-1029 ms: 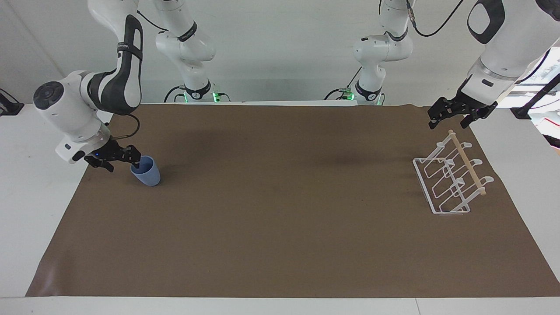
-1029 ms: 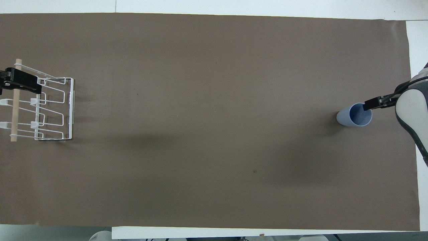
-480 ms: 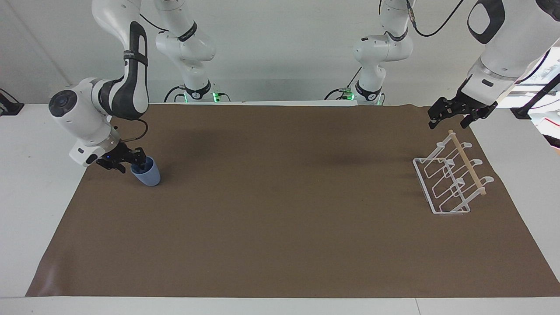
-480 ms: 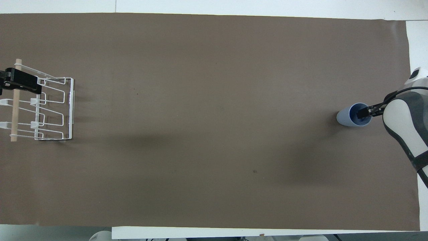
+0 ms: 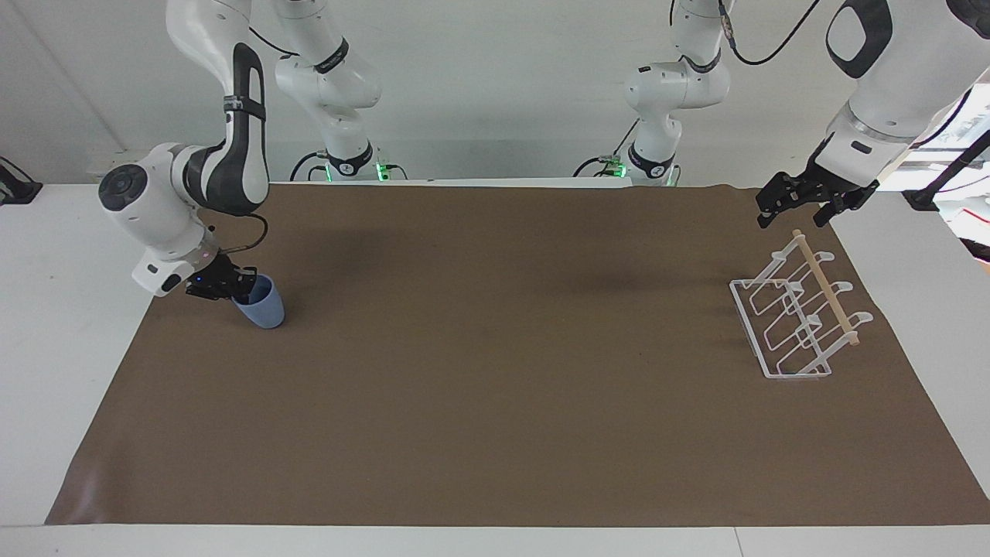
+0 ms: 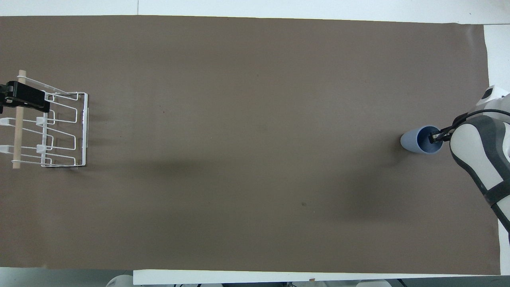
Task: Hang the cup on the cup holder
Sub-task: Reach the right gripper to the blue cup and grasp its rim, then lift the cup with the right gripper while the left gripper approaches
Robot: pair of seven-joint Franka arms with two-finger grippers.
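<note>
Facing view: right gripper (image 5: 241, 288) is pinched shut on the rim of the small light-blue plastic cup (image 5: 259, 304), which sits on the brown mat (image 5: 495, 433) (not lifted yet). Carry and hanging remain. The white wire cup holder (image 5: 797, 317) stands well apart, below the waiting left gripper (image 5: 797, 207), fingers spread. Nothing between.

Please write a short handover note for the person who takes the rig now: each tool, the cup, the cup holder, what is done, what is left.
Right tool: shut on the rim of the light-blue cup, which stands on the brown mat at the right arm's end.
Left tool: open, waiting over the white wire cup holder at the left arm's end.
Done: cup gripped.
Left: lift it, carry it across, hang it on a prong.
</note>
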